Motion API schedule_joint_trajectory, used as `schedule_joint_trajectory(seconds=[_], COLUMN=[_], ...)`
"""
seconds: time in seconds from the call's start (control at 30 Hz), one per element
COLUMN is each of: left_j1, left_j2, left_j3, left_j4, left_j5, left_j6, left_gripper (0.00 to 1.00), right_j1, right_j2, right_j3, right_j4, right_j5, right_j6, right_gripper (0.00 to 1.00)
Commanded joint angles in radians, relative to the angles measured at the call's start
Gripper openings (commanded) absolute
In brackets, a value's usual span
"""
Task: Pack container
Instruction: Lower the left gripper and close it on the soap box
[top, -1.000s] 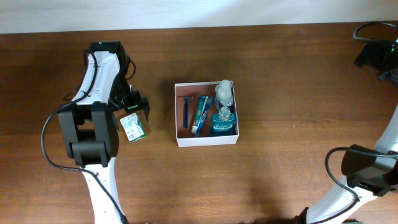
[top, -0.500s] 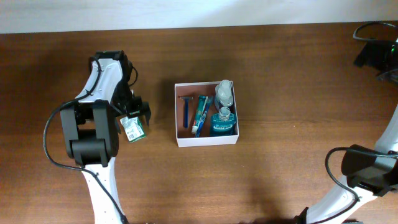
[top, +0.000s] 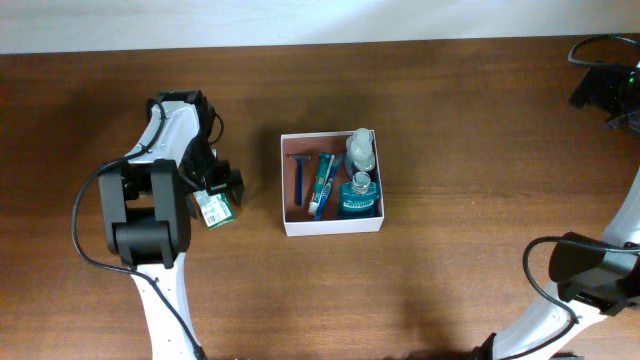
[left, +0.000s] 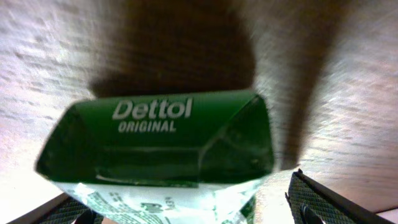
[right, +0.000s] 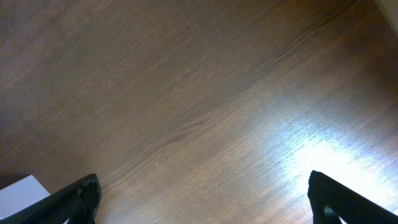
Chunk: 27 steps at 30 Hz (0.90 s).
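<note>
As the overhead view shows, the container (top: 332, 226) stands in the middle of the table (top: 470, 130), and it holds a blue razor (top: 297, 183), a toothpaste tube (top: 322, 182), a clear bottle (top: 361, 150) and a blue bottle (top: 357, 197). To its left, apart from it, the left pincer (top: 221, 187) is at a green soap pack (top: 213, 208). In the left wrist view the pack, marked Dettol, lies between the spread fingers (left: 311, 199), not gripped. In the right wrist view the right pincer (right: 202, 182) is released wide above the table.
</note>
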Motion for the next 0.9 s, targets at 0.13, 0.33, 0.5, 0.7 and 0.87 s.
schedule_joint_trajectory(seconds=[0.13,0.33,0.5,0.7,0.87], left_j1=[0.006,0.006,0.006,0.006,0.006], left_j2=[-0.005,-0.005,-0.005,-0.005,-0.005], left_j3=[-0.011,-0.011,-0.011,-0.011,-0.011], left_j4=[0.004,0.019,0.025,0.026,0.022], left_j5=[-0.007,-0.007,-0.007,-0.015,-0.041], left_j6=[-0.003,-0.003,-0.003,-0.003,-0.003], left_gripper=[0.92,0.71,0.54,0.39,0.29], right_j1=[-0.006,-0.006,-0.006,-0.006,-0.006], right_j2=[-0.017,-0.017,-0.017,-0.017,-0.017], right_j3=[0.013,0.013,0.013,0.013,0.013], right_j4=[0.003,0.003,0.003,0.003,0.003], right_j5=[-0.002,-0.002,-0.002,-0.002,-0.002], right_j6=[0.004,0.004,0.004,0.004,0.004], right_gripper=[0.99,0.99,0.99,0.99,0.99])
